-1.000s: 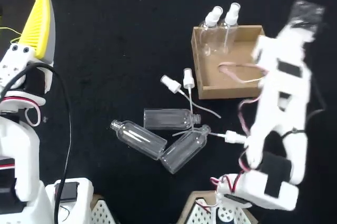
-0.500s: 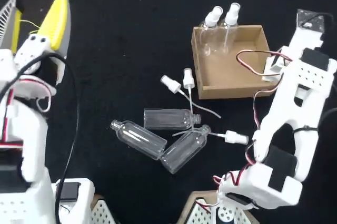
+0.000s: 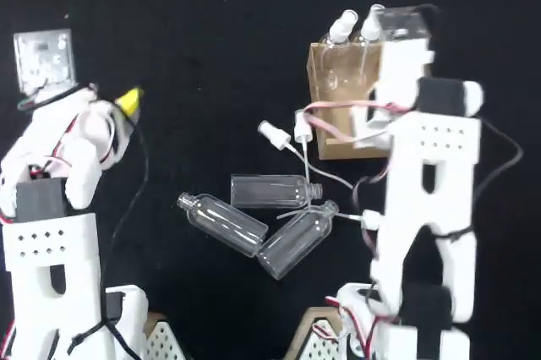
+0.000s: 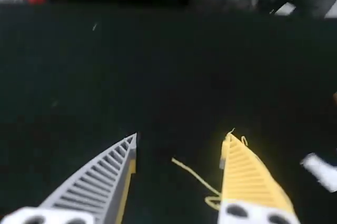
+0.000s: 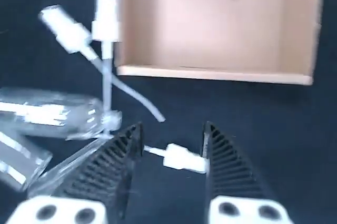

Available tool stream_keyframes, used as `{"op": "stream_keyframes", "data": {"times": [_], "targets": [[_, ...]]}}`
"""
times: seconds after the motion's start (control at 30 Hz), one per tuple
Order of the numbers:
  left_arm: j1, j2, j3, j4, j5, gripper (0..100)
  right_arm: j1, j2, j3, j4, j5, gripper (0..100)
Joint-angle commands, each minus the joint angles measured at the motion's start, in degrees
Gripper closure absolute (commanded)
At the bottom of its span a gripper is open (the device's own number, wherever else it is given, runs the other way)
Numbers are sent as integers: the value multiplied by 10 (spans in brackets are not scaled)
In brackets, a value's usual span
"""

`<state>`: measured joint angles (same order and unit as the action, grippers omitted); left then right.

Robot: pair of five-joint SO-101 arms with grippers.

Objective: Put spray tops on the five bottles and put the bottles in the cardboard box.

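From above, the matte black table (image 3: 211, 39) lies open across its far side and middle. The brown cardboard box (image 3: 325, 106) sits right of centre, its right part hidden behind the right arm (image 3: 427, 166). Two capped bottles (image 3: 341, 39) (image 3: 370, 30) rest in it (clear plastic, white heads past the far wall). Just beside the box's near left corner lie two tops (image 3: 275, 133) (image 3: 303, 128), with thin tubes trailing. Three bare bottles (image 3: 270, 191) (image 3: 224, 225) (image 3: 297, 237) lie in a loose fan, and a third top (image 3: 372, 220) lies just beside them at the arm's edge. The left arm (image 3: 59, 166) stands well apart, by the table's left edge.

From the left wrist, the left claw (image 4: 180, 139) is spread wide over bare table. One ribbed finger is grey, the other yellow, and both taper to points.

From the right wrist, the right claw (image 5: 172, 128) is spread, its black ribbed fingers either side of the third top (touching or not, I cannot tell). The box's straight near rim lies just beyond.
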<state>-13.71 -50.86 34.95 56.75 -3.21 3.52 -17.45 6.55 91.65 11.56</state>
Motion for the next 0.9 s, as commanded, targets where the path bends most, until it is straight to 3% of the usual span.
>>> {"op": "stream_keyframes", "data": {"times": [0.0, 0.13, 0.3, 0.4, 0.57, 0.7, 0.87], "targets": [[-53, -34, 72, 4, -5, 751, -70, -80, 59, -1, 9, 850], [-73, -55, 160, -32, -4, 751, -171, -153, 145, -36, 9, 850], [-134, -70, 270, -116, -3, 751, -353, -185, 231, -71, 4, 849], [-194, -78, 299, -141, 47, 751, -437, -185, 279, -121, 4, 846], [-254, -80, 339, -182, 150, 751, -509, -185, 337, -210, 4, 845], [-265, -80, 391, -258, 178, 751, -542, -178, 343, -238, 3, 842], [-266, -81, 417, -293, 178, 751, -543, -105, 341, -287, 4, 709]]}}
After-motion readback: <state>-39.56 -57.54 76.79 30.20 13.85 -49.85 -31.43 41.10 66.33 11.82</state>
